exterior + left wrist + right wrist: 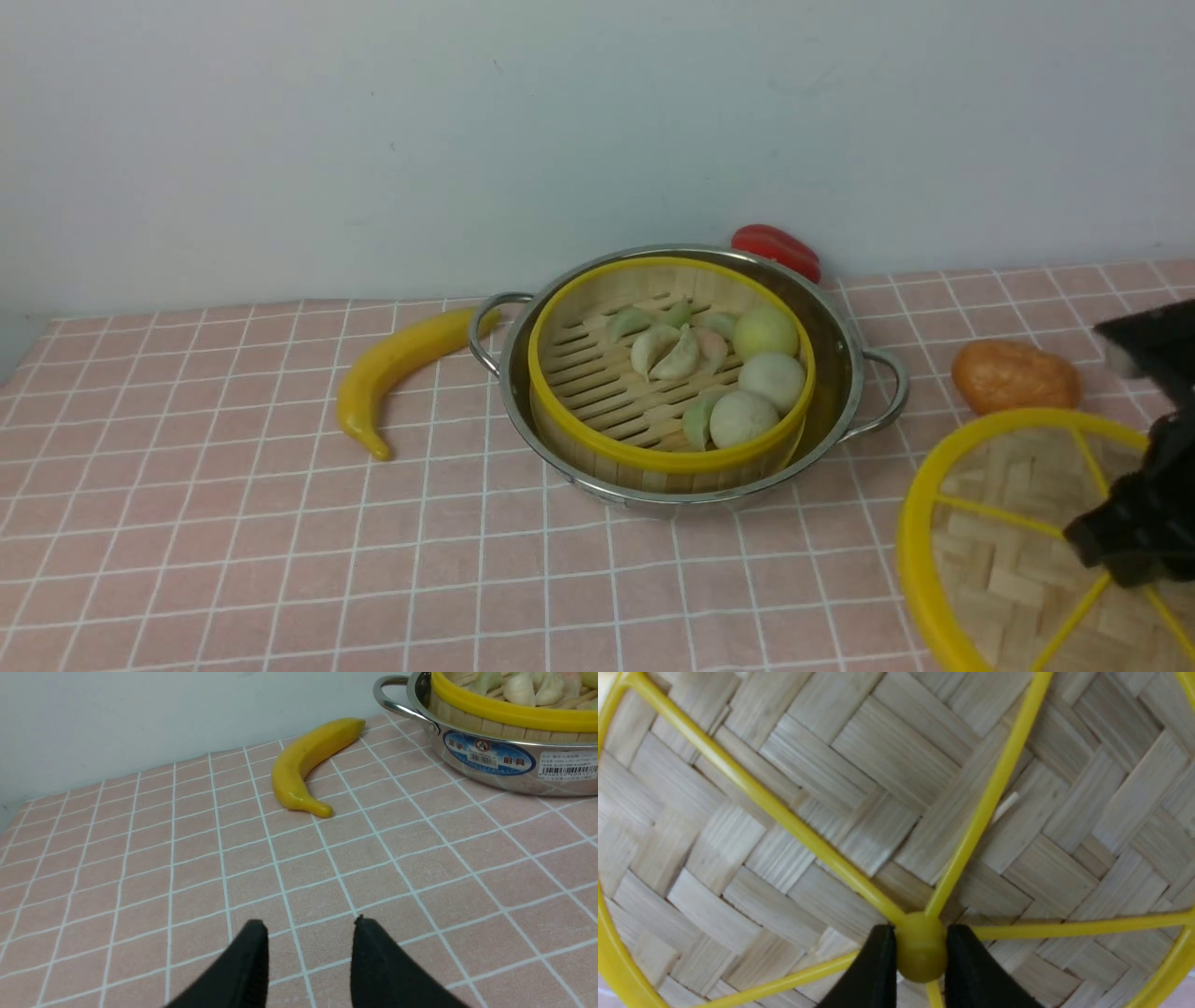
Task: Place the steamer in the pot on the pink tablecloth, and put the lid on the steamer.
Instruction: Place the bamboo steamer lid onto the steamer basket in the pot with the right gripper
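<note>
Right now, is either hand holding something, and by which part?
The right hand grips the lid by its centre knob; the left hand holds nothing.

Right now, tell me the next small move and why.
Probably carry the lid to the robot's left, over the steamer: the right gripper is shut on its centre knob, and the steamer already sits uncovered in the pot.

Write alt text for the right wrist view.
The right end effector is shut on the yellow centre knob of the woven bamboo lid, seen close up. Yellow spokes run from the knob out to its yellow rim.
</note>
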Controlling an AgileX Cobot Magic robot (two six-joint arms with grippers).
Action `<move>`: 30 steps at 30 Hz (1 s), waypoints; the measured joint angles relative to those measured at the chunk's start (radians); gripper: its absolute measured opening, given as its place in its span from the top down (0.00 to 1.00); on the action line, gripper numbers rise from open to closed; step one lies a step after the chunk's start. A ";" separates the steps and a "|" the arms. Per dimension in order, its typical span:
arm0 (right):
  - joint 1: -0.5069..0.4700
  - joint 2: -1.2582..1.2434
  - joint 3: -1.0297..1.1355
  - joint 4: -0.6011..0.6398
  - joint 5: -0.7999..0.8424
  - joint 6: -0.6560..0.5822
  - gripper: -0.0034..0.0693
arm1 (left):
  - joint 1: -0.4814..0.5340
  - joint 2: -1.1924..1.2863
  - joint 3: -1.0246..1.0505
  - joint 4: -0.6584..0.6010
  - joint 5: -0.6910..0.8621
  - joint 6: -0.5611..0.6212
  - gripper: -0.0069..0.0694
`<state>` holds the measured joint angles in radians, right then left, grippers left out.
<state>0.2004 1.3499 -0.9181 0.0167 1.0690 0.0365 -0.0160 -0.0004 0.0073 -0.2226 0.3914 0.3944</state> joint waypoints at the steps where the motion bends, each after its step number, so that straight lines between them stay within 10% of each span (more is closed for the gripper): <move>1: 0.000 -0.022 -0.007 0.000 0.002 -0.004 0.75 | 0.000 0.000 0.000 0.000 0.000 0.000 0.59; 15: 0.113 0.144 -0.415 0.437 -0.055 -0.585 0.75 | 0.000 0.000 0.000 0.000 0.000 0.000 0.59; 30: 0.217 0.613 -0.819 0.363 -0.058 -0.619 0.75 | 0.000 0.000 0.000 0.000 0.000 0.000 0.59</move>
<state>0.4174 1.9625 -1.7373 0.3799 1.0105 -0.5828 -0.0160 -0.0004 0.0073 -0.2226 0.3914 0.3944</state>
